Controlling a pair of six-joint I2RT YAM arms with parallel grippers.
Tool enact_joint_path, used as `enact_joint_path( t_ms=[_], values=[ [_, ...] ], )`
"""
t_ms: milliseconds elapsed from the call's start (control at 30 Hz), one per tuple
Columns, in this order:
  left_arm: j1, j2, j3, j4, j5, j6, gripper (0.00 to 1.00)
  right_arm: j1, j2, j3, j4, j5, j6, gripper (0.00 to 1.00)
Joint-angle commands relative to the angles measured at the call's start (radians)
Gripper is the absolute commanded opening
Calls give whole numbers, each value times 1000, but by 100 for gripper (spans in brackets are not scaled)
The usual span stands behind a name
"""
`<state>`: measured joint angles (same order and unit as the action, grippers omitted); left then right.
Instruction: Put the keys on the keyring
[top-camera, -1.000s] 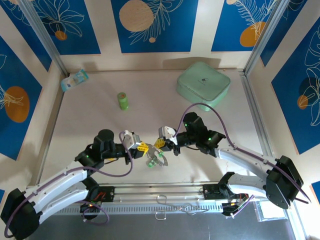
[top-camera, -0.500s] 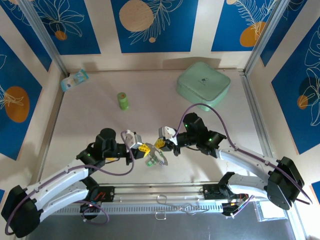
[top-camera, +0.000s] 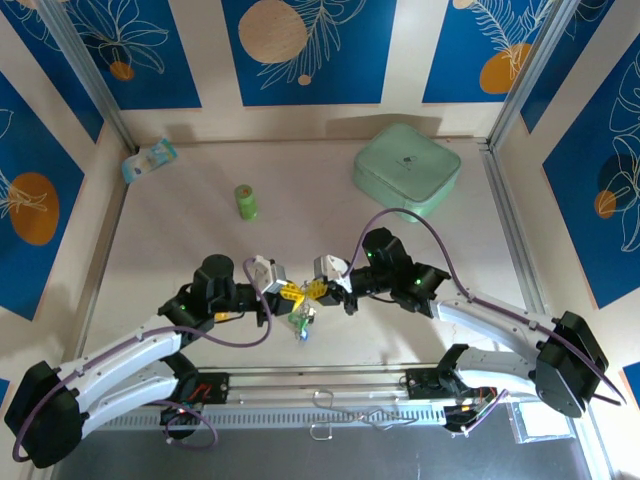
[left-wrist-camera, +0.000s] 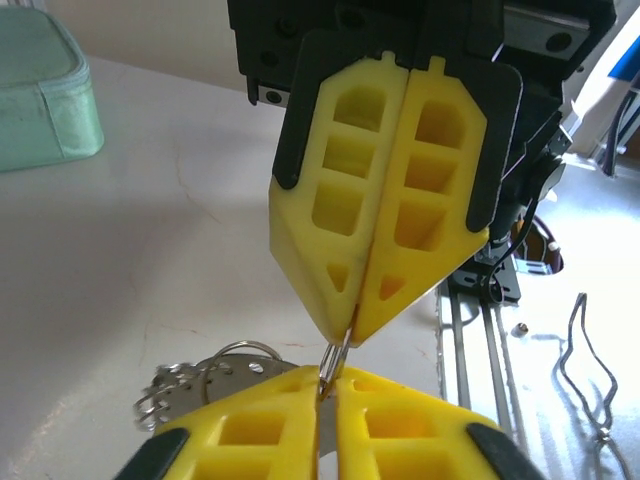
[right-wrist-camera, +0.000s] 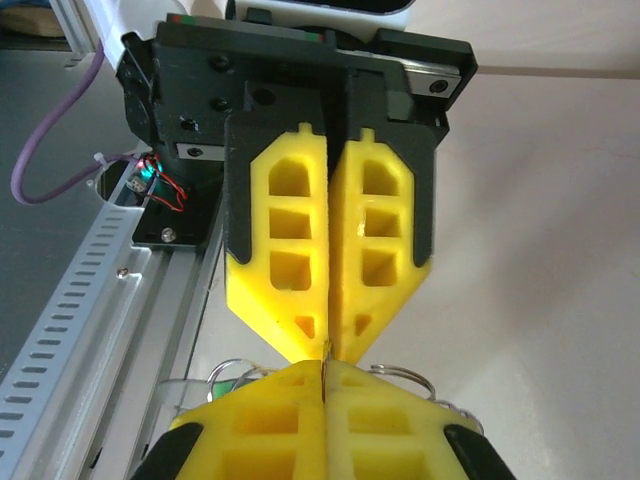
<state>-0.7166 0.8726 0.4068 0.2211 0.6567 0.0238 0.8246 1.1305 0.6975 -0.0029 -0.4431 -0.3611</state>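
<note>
While the two arms reach toward each other in the top view, the left gripper (top-camera: 293, 293) and the right gripper (top-camera: 316, 290) meet tip to tip near the middle of the table (top-camera: 180, 240). The keys (top-camera: 302, 322), a small bunch with some green in it, are just at 6 o'clock from the meeting point; I cannot tell if they hang or rest on the surface. A green bottle (top-camera: 245, 202) stands well apart at 11 o'clock, a mint case (top-camera: 407, 168) at 1 o'clock, and a small packet (top-camera: 150, 160) at 10 o'clock by the wall. A purple cable (top-camera: 400, 212) arches over the right arm, and only the keyring's wire lies between the grippers.

In the left wrist view, its own yellow fingers at 6 o'clock are pressed together on the thin wire of the keyring (left-wrist-camera: 336, 357). The right gripper comes down from 12 o'clock and pinches the same wire just above. More silver loops lie at 8 o'clock, the metal rail (left-wrist-camera: 470, 320) at 3 o'clock.

In the right wrist view, both finger pairs are again closed on the wire, tips almost touching. Loops show at both sides of the tips.
</note>
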Motion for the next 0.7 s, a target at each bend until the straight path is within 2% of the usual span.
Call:
enact_joint_path(
  t_ms=[0,167,267,333,500,600,667],
  values=[
    [-11,-4,20,45,20,11,1,22,16,18,37,-30,19,0],
    [-12,-23,21,42,1,26,0,16,14,13,6,9,10,0],
    [-12,-41,34,-6,-44,54,0,-9,-6,16,-36,32,4,24],
    [-12,-56,51,-55,-78,77,0,-30,-30,14,-64,43,6,33],
    [-12,-57,101,-175,-139,105,0,-28,-58,0,-138,85,16,40],
    [-14,-41,117,-195,-161,84,0,13,-51,-13,-128,104,67,41],
    [-15,-35,128,-209,-189,56,0,49,-49,-23,-125,172,106,42]
  ],
)
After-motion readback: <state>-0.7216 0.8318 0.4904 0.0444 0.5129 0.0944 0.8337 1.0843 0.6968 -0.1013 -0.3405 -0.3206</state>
